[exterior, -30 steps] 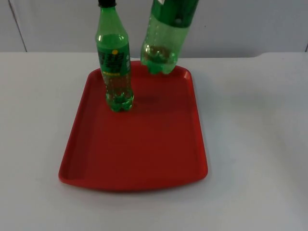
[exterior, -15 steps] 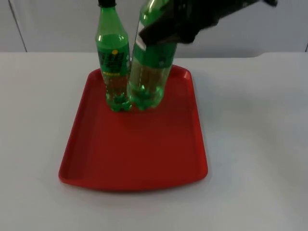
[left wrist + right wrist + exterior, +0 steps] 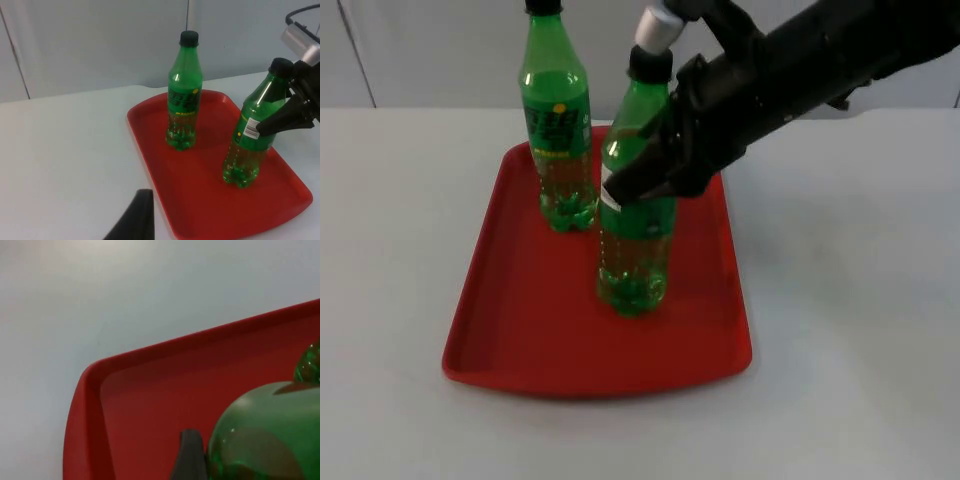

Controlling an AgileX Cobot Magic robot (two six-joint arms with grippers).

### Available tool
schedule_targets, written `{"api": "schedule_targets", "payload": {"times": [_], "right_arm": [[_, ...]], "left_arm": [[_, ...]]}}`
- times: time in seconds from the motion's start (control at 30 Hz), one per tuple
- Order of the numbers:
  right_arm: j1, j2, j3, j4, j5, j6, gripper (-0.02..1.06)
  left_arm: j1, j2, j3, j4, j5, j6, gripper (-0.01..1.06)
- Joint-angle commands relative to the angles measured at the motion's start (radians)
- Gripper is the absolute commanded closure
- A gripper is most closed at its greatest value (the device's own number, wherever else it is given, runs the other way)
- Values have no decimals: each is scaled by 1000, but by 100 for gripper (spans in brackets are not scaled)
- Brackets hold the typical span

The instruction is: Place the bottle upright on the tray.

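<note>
Right gripper (image 3: 645, 170) clamped on the held bottle (image 3: 634, 225), dark fingers (image 3: 638, 178) pressed on its upper body below the neck, just above the white edge of the label; seen too from the left wrist (image 3: 280, 120), where one finger (image 3: 275, 122) lies against the bottle's (image 3: 248, 145) label side. Bottle upright or very nearly so, black cap up, base down on the red tray (image 3: 520, 330), toward the tray's near right part; whether the base truly touches the floor or hangs just above cannot be told for sure, though in the left wrist view it looks set down. In the right wrist view, a green curve of the bottle (image 3: 265, 435) close against a dark finger (image 3: 190, 455), with the tray's rim (image 3: 80, 405) and white table (image 3: 100, 295) beyond. Second bottle (image 3: 558, 130) standing upright at the tray's far left, near the held one but apart from it, black cap on, green label with a yellow dot; also plain from the left wrist (image 3: 184, 95). Tray (image 3: 150, 130) flat on the white table (image 3: 850, 330), grey wall (image 3: 440, 50) behind. Left gripper (image 3: 135, 222) waiting back over the table, short of the tray, nothing near its one visible dark finger; cannot tell how wide its fingers stand.
</note>
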Motion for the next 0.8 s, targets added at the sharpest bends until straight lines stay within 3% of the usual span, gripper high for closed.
{"api": "schedule_targets", "payload": {"times": [0.0, 0.4, 0.5, 0.53, 0.63, 0.67, 0.77], "right_arm": [[7, 14, 1, -24, 5, 5, 105], [7, 30, -1, -44, 7, 10, 104], [7, 30, -1, -44, 7, 10, 90], [7, 30, -1, -44, 7, 10, 90], [7, 30, -1, -44, 7, 10, 62], [7, 30, -1, -44, 7, 10, 62], [7, 30, -1, -44, 5, 6, 43]], "left_arm": [[2, -3, 3, 3, -4, -6, 5], [2, -3, 3, 3, -4, -6, 5], [2, -3, 3, 3, -4, -6, 5], [2, -3, 3, 3, -4, -6, 5], [2, -3, 3, 3, -4, -6, 5], [2, -3, 3, 3, -4, -6, 5], [2, -3, 3, 3, -4, -6, 5]]}}
